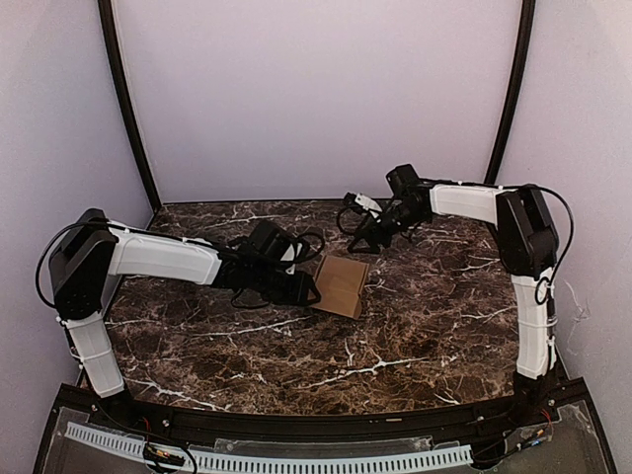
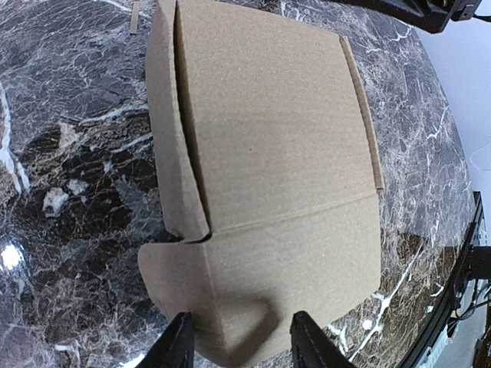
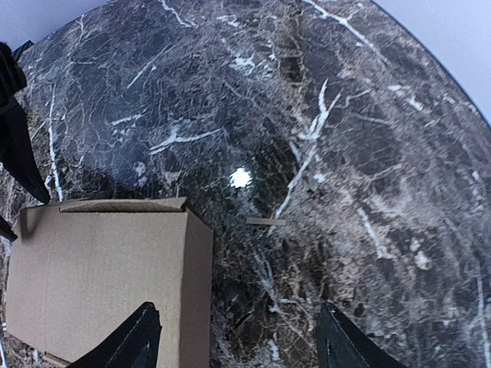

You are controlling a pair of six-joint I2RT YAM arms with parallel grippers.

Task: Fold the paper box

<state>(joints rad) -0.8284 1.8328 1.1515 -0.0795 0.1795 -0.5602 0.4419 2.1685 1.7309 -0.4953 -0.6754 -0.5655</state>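
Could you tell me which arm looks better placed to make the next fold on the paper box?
Left, probably: the left gripper is over one end of the paper box, jaws open, while the right gripper hangs open beside it.

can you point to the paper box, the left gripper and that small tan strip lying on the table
paper box [image 1: 342,285], top view, middle of its upper face
left gripper [image 2: 239,337], left wrist view, midway between its fingertips
tan strip [image 3: 265,221], right wrist view, middle of the strip
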